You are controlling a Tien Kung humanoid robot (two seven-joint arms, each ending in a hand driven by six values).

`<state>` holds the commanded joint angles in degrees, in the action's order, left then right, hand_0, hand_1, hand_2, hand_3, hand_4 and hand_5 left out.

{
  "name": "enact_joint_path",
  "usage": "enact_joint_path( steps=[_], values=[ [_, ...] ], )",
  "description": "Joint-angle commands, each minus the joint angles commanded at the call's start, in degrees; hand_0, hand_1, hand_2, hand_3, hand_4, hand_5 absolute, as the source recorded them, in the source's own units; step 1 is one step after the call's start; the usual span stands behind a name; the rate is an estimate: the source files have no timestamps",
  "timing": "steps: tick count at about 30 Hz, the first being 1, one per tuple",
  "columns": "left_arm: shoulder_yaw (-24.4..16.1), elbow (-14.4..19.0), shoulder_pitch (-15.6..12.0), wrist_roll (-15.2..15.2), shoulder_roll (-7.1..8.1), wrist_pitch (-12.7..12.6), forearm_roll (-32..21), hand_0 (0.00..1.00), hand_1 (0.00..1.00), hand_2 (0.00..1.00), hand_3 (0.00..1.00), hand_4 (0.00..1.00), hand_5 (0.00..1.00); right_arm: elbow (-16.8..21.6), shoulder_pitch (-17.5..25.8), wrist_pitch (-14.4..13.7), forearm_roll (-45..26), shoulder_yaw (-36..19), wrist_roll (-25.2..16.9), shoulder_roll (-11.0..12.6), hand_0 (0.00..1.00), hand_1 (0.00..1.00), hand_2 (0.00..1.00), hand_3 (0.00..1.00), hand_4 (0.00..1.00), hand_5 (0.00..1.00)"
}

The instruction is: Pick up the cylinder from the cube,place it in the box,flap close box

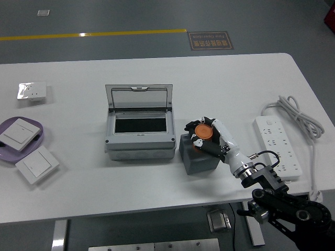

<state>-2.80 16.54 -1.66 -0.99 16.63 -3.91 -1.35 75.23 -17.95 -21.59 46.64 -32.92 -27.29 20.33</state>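
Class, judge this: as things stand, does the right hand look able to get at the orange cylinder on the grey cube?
Probably yes: the right hand already curls around the orange cylinder atop the grey cube, nothing between.

I note a white power strip [277, 145] at the table's [157, 193] right end; a purple tray [39, 137] and wall switches [36, 165] at its left.

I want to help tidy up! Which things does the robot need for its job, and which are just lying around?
Needed: orange cylinder, dark grey cube, grey box with open clear flap lid, right hand.

Lying around: white power strip, white wall switches, purple plate, small white packet.
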Motion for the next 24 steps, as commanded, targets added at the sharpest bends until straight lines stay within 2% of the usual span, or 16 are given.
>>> enact_joint_path(
  steps=[4,5,10,11,12,20,24],
  values=[
    [-0.1,0.0,0.0,-0.1,-0.01,0.0,0.0,0.619,0.629,0.602,0.629,0.705,0.244,-0.1,0.0,-0.3,-0.3,0.0,-0.3,0.0,0.501,0.538,0.456,0.324,0.116,0.002],
    [-0.1,0.0,0.0,-0.2,-0.01,0.0,0.0,0.618,0.629,0.603,0.63,0.705,0.245,-0.1,0.0,-0.5,-0.4,0.0,-0.4,0.0,0.445,0.498,0.426,0.279,0.071,0.002],
    [-0.1,0.0,0.0,-0.3,-0.05,0.0,-0.1,0.618,0.629,0.603,0.63,0.705,0.245,0.4,-0.1,-1.4,-0.5,-0.5,-1.0,0.0,0.445,0.498,0.426,0.279,0.071,0.002],
    [-0.1,0.0,0.0,-0.3,-0.05,0.0,-0.2,0.618,0.629,0.604,0.631,0.707,0.254,0.7,0.0,-1.6,-0.6,-0.8,-1.1,0.0,0.424,0.464,0.388,0.244,0.01,0.002],
    [-0.1,0.0,0.1,-0.4,-0.05,0.0,-0.3,0.618,0.629,0.604,0.631,0.707,0.254,1.2,0.0,-1.9,-0.7,-1.3,-1.1,0.0,0.424,0.464,0.388,0.244,0.01,0.002],
    [0.5,0.0,-0.1,-0.4,0.22,0.0,-0.7,0.616,0.628,0.606,0.633,0.709,0.266,9.1,-1.2,-4.6,-1.1,-4.2,-0.6,-0.1,0.417,0.427,0.351,0.214,0.002,0.002],
    [0.5,0.0,-0.2,-0.3,0.39,0.0,-0.6,0.617,0.628,0.606,0.635,0.713,0.271,14.1,-2.6,-5.6,2.3,-5.1,1.4,-0.7,0.392,0.399,0.333,0.203,0.002,0.002]
  ],
)
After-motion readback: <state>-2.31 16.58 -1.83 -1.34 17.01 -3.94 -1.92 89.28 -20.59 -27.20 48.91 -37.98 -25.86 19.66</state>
